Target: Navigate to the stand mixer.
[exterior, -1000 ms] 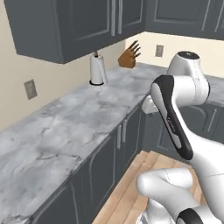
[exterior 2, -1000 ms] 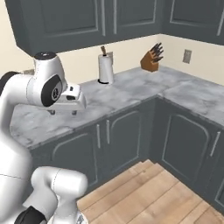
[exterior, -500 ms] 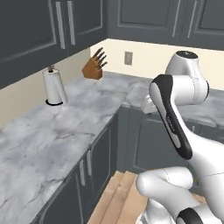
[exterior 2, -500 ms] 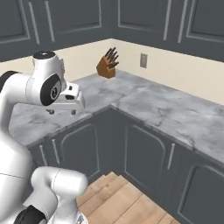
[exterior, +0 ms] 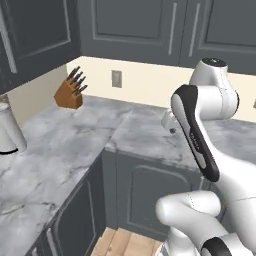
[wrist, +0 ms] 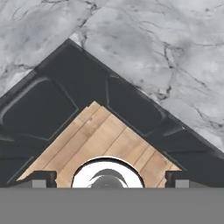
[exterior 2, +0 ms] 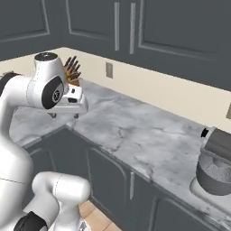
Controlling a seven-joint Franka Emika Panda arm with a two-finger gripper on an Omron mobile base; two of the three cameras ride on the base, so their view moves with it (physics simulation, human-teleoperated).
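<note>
Since the earlier frames the whole scene has slid leftward across both base views, which means the base has turned along the counter corner: the knife block [exterior: 69, 90] that sat near the centre now stands far left in the left base view, and the paper towel roll [exterior: 9, 131] is cut by that view's left edge. Nearest the cameras, the white arm holds its folded pose above the inner corner of the dark lower cabinets [exterior 2: 108, 180], with wood flooring [wrist: 103, 142] below. The gripper [wrist: 107, 179] points straight down at that corner; its two dark fingertips [wrist: 39, 178] sit wide apart at the bottom of the hand view, jaws spread, nothing between them. Beyond the arm, the grey marble countertop [exterior 2: 135, 131] runs in an L along both walls. On the cream backsplash a wall outlet [exterior: 116, 78] sits just right of the knife block. Dark upper cabinets [exterior 2: 158, 31] hang above. The stand mixer [exterior 2: 216, 164] has come into the right base view at its right edge, on the counter well apart from the arm: shiny grey bowl on a pale base, grey head with a small black knob, partly cropped by the frame.
</note>
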